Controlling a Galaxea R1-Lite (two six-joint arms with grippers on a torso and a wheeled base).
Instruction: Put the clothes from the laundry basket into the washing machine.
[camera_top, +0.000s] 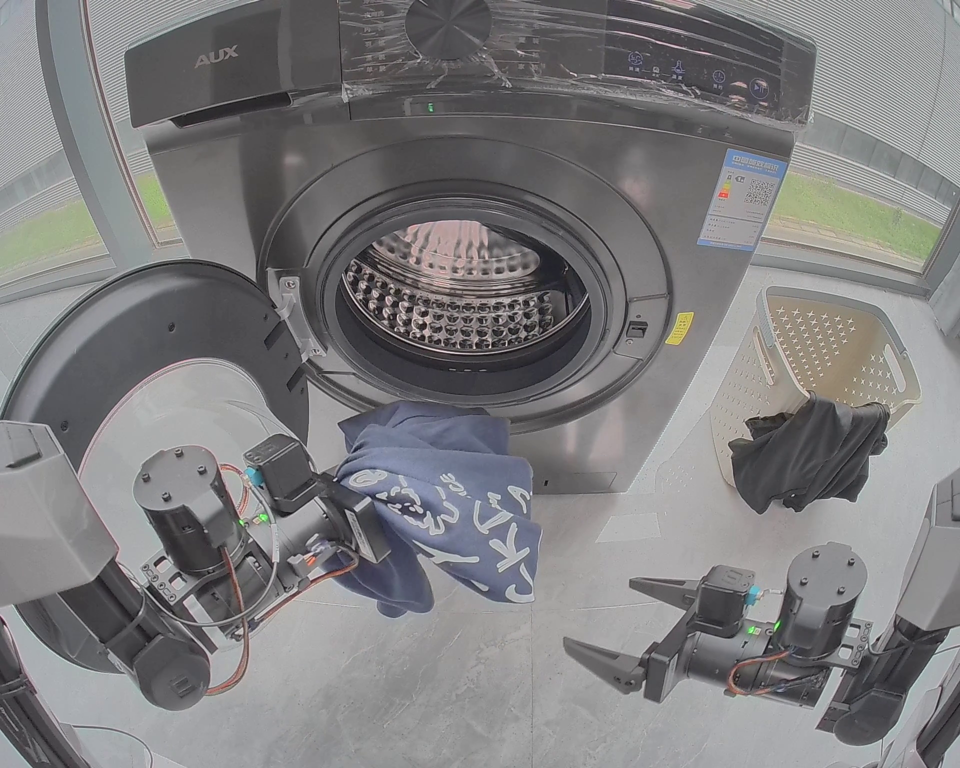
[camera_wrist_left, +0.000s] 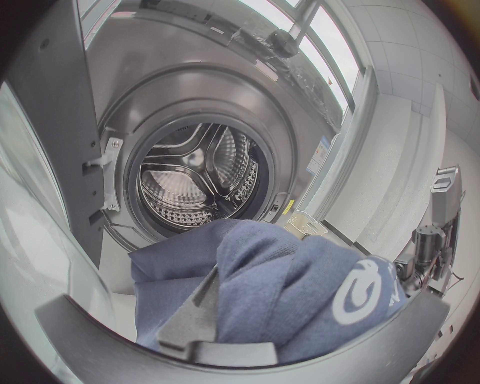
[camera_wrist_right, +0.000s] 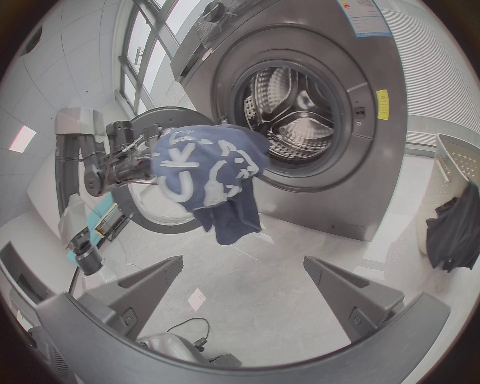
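Observation:
My left gripper (camera_top: 375, 515) is shut on a navy blue garment with white lettering (camera_top: 450, 500), held in the air just below and in front of the washing machine's open drum (camera_top: 460, 290). The cloth (camera_wrist_left: 280, 285) drapes over the fingers and hides them; from the right wrist the same garment (camera_wrist_right: 210, 170) hangs beside the drum opening (camera_wrist_right: 290, 115). My right gripper (camera_top: 625, 625) is open and empty, low over the floor to the right. A dark grey garment (camera_top: 805, 450) hangs over the rim of the white laundry basket (camera_top: 850, 340), also seen as cloth (camera_wrist_right: 455, 225) on the basket (camera_wrist_right: 457, 160).
The round washer door (camera_top: 150, 350) stands swung open to the left, close behind my left arm. Grey floor (camera_top: 480, 680) lies bare between the machine and my grippers. Windows run behind the machine.

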